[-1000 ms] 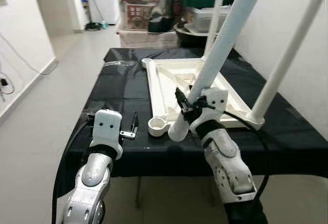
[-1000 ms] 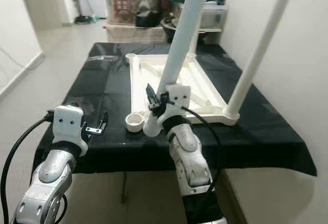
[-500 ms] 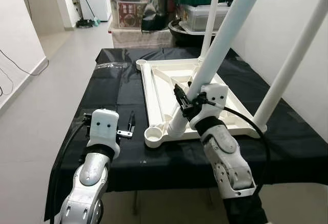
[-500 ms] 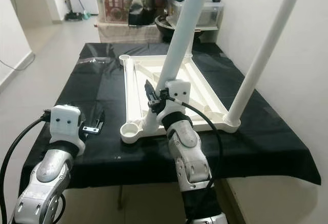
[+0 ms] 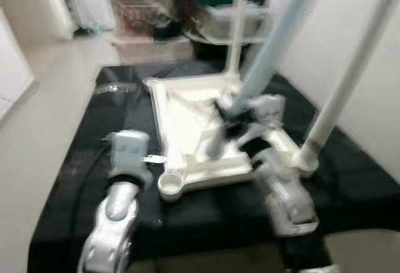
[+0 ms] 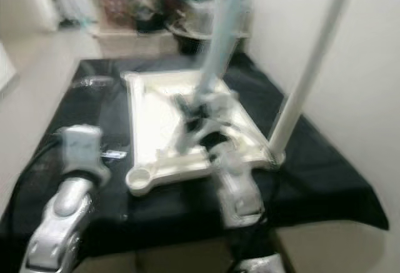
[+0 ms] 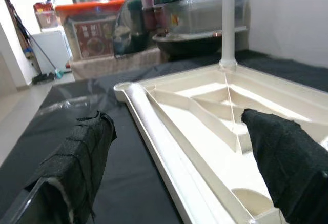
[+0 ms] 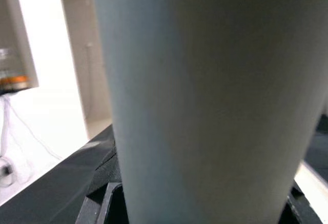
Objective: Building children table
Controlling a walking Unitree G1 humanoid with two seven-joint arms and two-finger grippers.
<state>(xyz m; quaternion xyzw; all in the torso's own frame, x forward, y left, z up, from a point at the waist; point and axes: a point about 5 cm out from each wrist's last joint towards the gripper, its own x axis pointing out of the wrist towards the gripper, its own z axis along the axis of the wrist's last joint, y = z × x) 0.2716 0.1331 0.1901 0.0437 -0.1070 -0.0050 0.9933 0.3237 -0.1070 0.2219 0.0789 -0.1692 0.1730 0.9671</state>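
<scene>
Centrally, the right gripper is closed around a long white table leg, which rises from the grasp tilted toward the far right; in the right wrist view this leg spans the picture, with dark finger parts visible just beside its lower edge. The leg's lower end sits over the inside of the upturned white tabletop, which lies flat on the black-covered surface. Whether that end touches the tabletop cannot be told through the blur.

The left gripper is wide open and holds nothing; its two cloth-wrapped fingers stand well apart, with the near left rail of the tabletop between them, apart from both. In the head views this gripper hovers just left of the tabletop's near left corner, where an open round socket is visible.

Another white leg stands at the near right corner, and a thinner-looking one stands upright at a far corner. Storage bins and containers crowd the far end beyond the surface.

Both head views are smeared by motion, so the right fingers themselves are hard to make out there, and the held leg's upper end is cut off by the frame.
</scene>
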